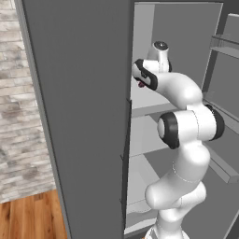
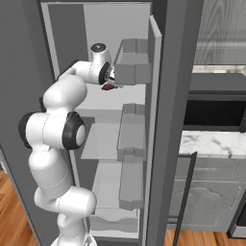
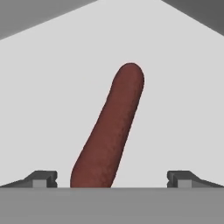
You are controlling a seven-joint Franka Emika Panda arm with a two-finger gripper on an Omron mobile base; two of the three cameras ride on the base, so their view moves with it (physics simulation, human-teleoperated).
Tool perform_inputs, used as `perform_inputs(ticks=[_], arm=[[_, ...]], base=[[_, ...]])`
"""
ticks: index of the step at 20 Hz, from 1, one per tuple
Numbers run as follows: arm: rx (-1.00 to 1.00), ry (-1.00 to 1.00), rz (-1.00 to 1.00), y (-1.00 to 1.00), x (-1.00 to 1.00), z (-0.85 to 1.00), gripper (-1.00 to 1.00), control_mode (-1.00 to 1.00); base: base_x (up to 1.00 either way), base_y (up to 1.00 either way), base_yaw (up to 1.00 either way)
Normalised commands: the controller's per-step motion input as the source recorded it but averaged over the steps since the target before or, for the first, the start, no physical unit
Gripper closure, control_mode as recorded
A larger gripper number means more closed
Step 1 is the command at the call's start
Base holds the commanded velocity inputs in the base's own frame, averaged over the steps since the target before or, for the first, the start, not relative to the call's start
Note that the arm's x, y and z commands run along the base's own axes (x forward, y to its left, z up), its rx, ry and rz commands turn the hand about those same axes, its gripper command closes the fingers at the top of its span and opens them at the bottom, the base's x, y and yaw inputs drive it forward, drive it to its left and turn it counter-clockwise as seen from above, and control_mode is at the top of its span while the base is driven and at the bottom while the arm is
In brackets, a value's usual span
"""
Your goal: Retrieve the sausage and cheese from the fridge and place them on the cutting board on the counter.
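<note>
Reaching into open fridge (image 2: 163, 96), gripper (image 3: 112, 177) wide open, nothing held, fingertips (image 3: 43, 178) straddling sausage (image 3: 109, 131) lying on light grey shelf (image 3: 52, 109).

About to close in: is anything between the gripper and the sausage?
Nothing visible. In the hand view the sausage lies on the bare fridge shelf, between the open gripper fingertips, with clear gaps either side.
</note>
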Motion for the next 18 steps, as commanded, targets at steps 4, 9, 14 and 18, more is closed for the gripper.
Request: perform_inputs(ticks=[4,9,14,18], arm=[[0.00,0.04,0.00,0.01,0.06,-0.13,-1.00,-1.00],[0.00,0.04,0.00,0.09,0.08,-0.15,-1.00,-1.00],[0.00,0.04,0.00,0.16,0.20,-0.14,-1.00,-1.00],[0.00,0.06,0.00,0.10,0.08,-0.21,-1.00,-1.00]], base=[[0.00,0.00,0.00],[0.00,0.00,0.00],[0.00,0.00,0.00],[0.00,0.00,0.00]])
